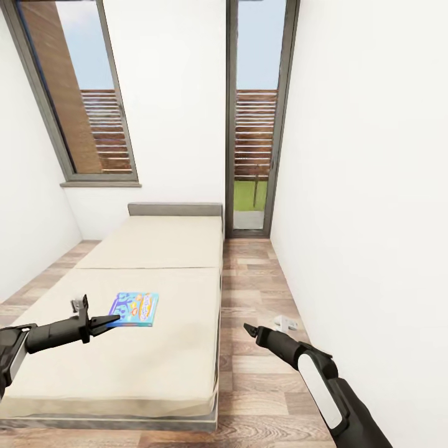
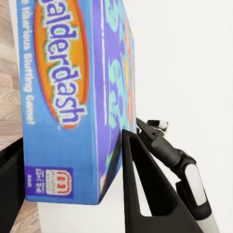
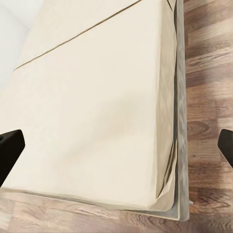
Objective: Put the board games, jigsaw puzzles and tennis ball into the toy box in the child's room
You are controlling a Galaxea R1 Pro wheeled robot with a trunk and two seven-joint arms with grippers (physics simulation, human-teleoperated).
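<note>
Home bedroom, low bed [image 1: 155, 298], wood-plank floor [image 1: 249, 292], tall windows [image 1: 255, 118], probably child's

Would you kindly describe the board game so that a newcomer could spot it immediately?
Find the beige bed below the windows. Above its near half, the left claw grips a flat blue box with cartoon print, the one colourful item against the plain mattress.

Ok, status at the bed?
Left gripper shut on blue board game, above the bed. Right gripper open, empty. Nothing in the way.

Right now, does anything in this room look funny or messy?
Nothing looks broken or spilled. A blue board game is in the left gripper, above the bed, instead of being packed away.
</note>
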